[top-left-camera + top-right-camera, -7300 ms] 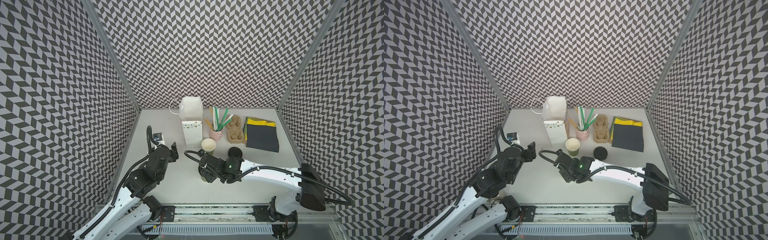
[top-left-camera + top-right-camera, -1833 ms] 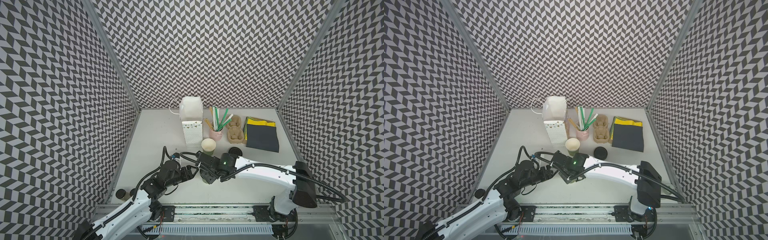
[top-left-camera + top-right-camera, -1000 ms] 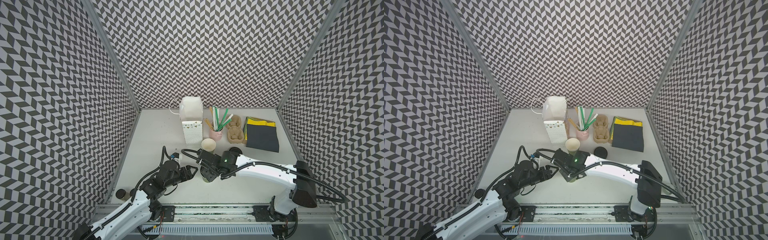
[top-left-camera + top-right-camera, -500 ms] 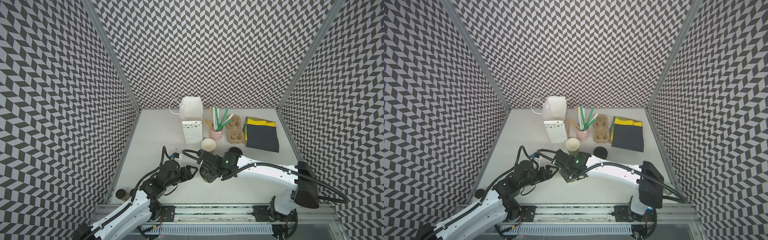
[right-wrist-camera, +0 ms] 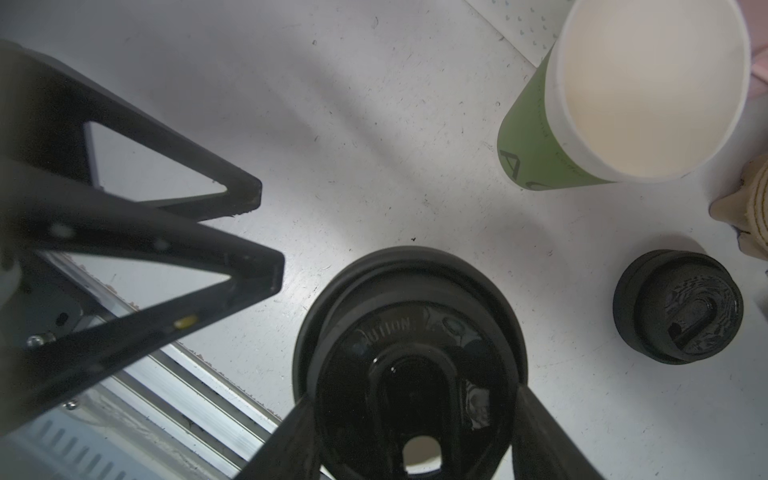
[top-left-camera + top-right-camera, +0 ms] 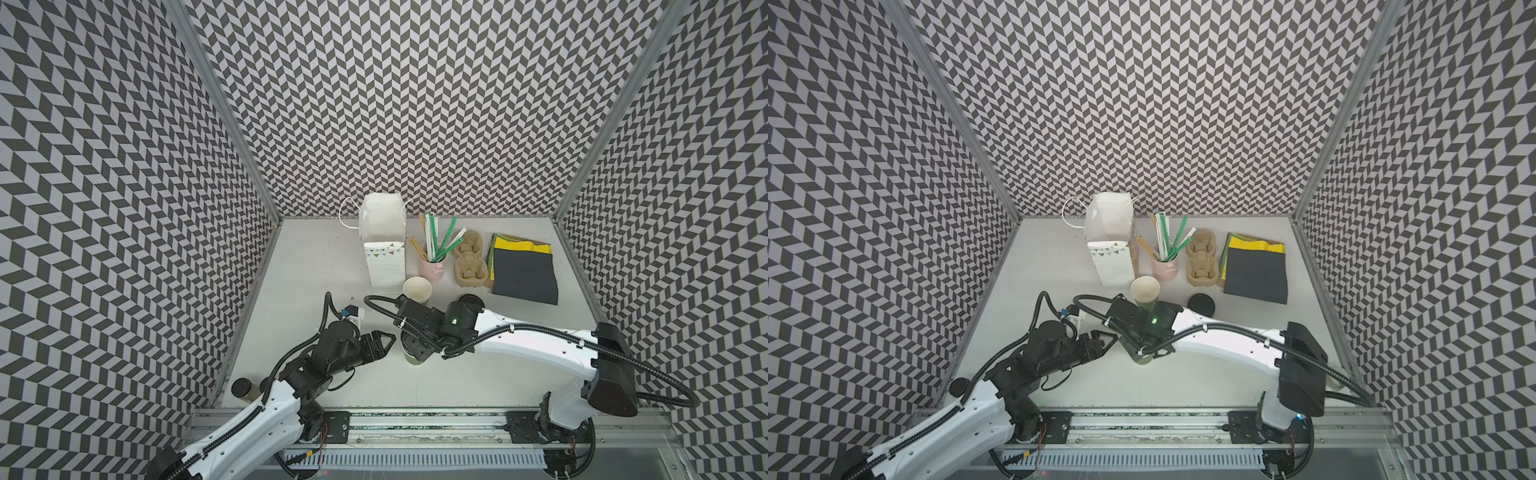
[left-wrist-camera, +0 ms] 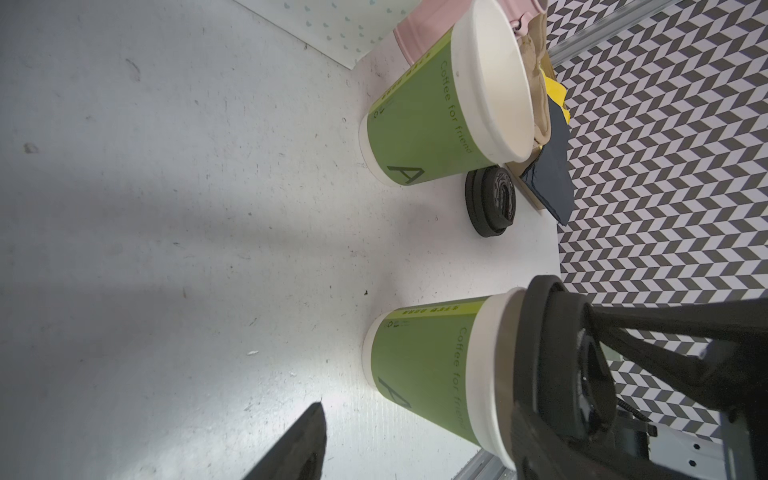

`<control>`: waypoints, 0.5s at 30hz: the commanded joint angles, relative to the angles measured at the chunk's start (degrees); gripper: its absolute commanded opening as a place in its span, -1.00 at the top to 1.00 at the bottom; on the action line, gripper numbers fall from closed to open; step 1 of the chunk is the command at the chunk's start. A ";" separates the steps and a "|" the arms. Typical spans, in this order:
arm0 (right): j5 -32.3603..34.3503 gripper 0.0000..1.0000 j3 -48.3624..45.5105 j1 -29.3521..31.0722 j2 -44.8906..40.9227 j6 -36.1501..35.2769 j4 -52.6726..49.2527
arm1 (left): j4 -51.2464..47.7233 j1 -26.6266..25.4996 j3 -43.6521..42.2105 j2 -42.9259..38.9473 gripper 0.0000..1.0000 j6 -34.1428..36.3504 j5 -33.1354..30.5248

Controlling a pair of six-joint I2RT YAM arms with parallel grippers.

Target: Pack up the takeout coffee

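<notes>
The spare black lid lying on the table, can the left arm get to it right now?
Probably not directly: the spare lid lies beyond the right arm and the lidded cup, which block the left gripper.

White bag (image 6: 382, 218) upright at back of desk (image 6: 316, 266), handles up. Its front is patterned. Pink cup (image 6: 432, 266) beside bag, holds green and white straws (image 6: 436, 239). Open green cup (image 6: 417, 289), no lid, in front of pink cup. Spare black lid (image 6: 1200, 305) flat on desk, near open cup. Pulp cup carrier (image 6: 469, 259) beside pink cup. Napkin stack (image 6: 523, 276), dark grey over yellow, beside carrier.
</notes>
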 commanded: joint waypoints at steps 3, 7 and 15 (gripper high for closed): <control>-0.77 0.17 -1.45 -0.12 0.05 0.34 1.15 | 1.11 0.18 -0.52 -0.43 -0.42 0.12 -0.18; -0.89 0.17 -2.34 -0.12 0.27 0.19 1.68 | 1.38 0.17 -0.65 -0.23 -0.42 0.12 -0.09; -1.39 0.17 -1.15 -0.12 0.22 0.43 1.46 | 2.16 0.12 -0.95 0.32 -0.42 -0.05 0.30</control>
